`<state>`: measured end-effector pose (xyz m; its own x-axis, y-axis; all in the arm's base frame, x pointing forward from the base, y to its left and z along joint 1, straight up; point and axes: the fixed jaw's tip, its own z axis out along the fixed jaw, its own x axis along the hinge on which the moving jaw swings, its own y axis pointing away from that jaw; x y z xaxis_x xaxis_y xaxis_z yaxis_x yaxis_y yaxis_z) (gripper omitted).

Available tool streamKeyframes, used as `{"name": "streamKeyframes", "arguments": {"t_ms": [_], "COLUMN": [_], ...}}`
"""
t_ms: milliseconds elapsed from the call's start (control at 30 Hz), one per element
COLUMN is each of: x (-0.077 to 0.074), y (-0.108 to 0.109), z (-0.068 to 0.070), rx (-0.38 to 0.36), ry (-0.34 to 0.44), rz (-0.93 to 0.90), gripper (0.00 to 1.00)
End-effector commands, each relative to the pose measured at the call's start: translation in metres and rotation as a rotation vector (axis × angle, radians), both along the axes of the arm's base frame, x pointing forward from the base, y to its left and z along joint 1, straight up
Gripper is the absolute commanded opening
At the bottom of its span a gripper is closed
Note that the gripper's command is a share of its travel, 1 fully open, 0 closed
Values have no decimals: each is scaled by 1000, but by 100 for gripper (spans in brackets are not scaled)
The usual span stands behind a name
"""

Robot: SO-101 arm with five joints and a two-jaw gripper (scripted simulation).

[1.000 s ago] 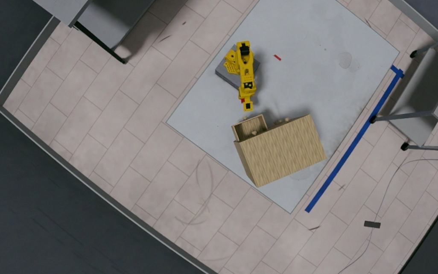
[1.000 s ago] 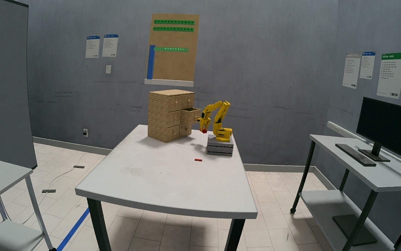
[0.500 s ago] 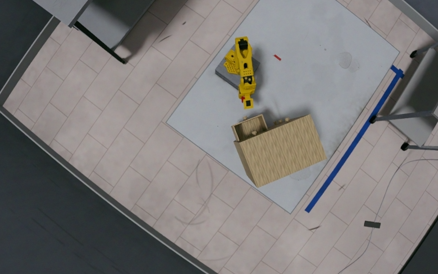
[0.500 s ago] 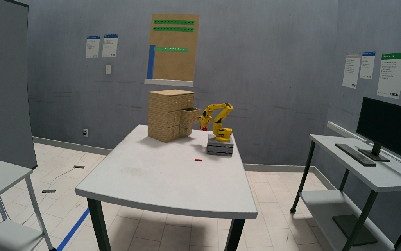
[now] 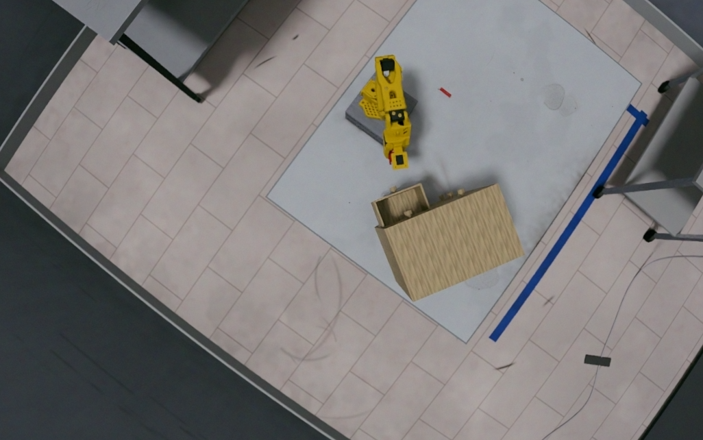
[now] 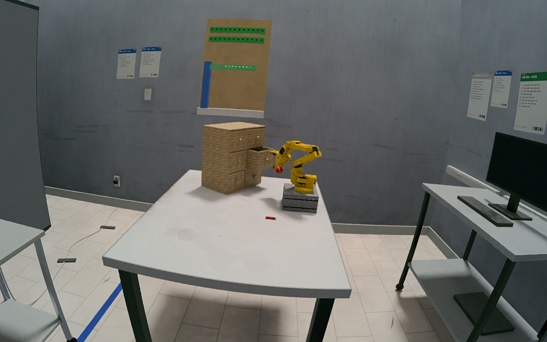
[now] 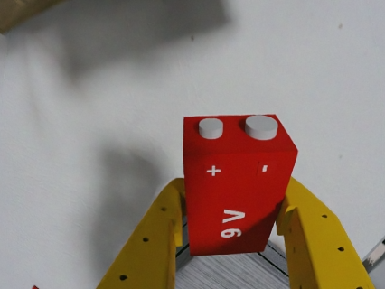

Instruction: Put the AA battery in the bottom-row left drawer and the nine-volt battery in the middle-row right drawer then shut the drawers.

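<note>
Wrist view: red battery (image 7: 235,194) marked "9 V", "+" and "-", gripped between yellow fingers.

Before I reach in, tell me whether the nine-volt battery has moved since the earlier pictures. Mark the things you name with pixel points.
Yes, the nine-volt battery (image 5: 390,157) (image 6: 278,169) (image 7: 235,194) has risen against the chest (image 5: 451,238) (image 6: 215,157) (image 7: 14,11) in the exterior view.
</note>
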<state>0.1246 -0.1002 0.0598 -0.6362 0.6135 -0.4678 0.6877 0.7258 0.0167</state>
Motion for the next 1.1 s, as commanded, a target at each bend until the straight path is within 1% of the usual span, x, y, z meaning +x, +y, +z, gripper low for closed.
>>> {"name": "streamKeyframes", "arguments": {"t_ms": [0, 67, 700, 867, 1067], "x": [-4, -5, -5, -3, -4], "y": [2, 3, 3, 2, 3], "z": [12, 18, 18, 39, 64], "rx": [-57, -83, -83, -169, -273], "ry": [-59, -88, -88, -181, -293], "rz": [1, 1, 1, 4, 7], "gripper": [0, 0, 0, 0, 0]}}
